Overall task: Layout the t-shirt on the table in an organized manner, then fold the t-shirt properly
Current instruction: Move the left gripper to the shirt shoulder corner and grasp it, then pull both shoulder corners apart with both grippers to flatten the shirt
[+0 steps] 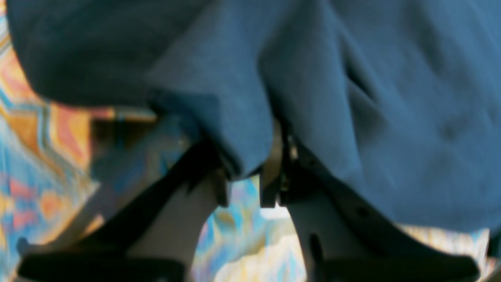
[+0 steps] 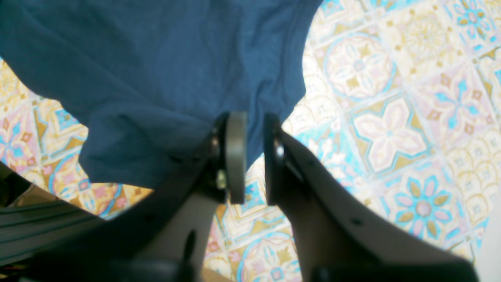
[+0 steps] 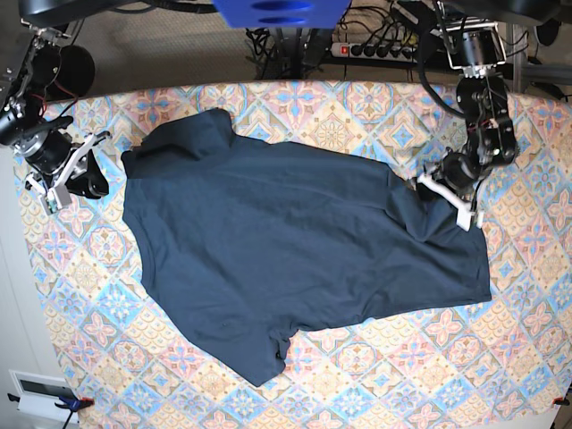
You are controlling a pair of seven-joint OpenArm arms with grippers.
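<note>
The dark navy t-shirt (image 3: 286, 241) lies spread across the tile-patterned table (image 3: 429, 357), one sleeve pointing to the near edge. My left gripper (image 3: 444, 192) sits at the shirt's right-hand corner. In the left wrist view a fold of the t-shirt (image 1: 391, 98) hangs down between the narrow-set fingers of the left gripper (image 1: 244, 184), which is closing on it. My right gripper (image 3: 94, 179) is at the shirt's left edge. In the right wrist view its pads (image 2: 235, 156) stand close together, and the right gripper (image 2: 254, 156) is nearly shut and empty, with the t-shirt (image 2: 156, 58) lying below and beyond them.
A power strip with cables (image 3: 375, 49) lies behind the table's far edge, beside a blue mount (image 3: 281, 11). A small white box (image 3: 45, 393) sits off the table at the near left. Patterned cloth shows all round the shirt.
</note>
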